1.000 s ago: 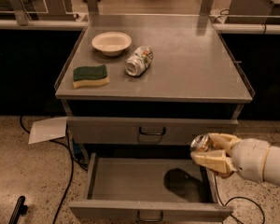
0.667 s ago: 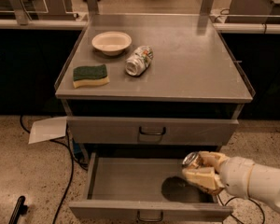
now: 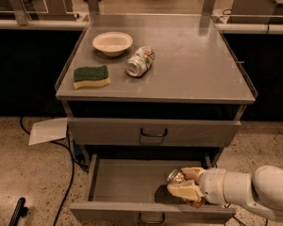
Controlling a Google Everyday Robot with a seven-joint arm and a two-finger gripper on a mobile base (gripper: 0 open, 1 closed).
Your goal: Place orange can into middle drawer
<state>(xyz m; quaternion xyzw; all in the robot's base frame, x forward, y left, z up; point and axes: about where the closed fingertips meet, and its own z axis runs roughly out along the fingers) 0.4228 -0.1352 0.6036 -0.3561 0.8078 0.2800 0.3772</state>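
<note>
1 left-pointing can (image 3: pixel 174 175); claw (image 3: pixel 179 182) over drawer (image 3: pixel 127 186)

A bowl (image 3: pixel 112 43), sponge (image 3: pixel 91 76) and white can (image 3: pixel 140 61) sit on the countertop (image 3: pixel 198 65).

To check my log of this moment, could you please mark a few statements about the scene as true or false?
1. The lower grey metal drawer is pulled open. True.
2. The white-silver printed can stands upright. False: it lies on its side.
3. The green-topped yellow sponge lies on the grey tabletop. True.
4. The gripper holds the shiny orange can above the tabletop. False: it holds it inside the open drawer, towards the right.
</note>
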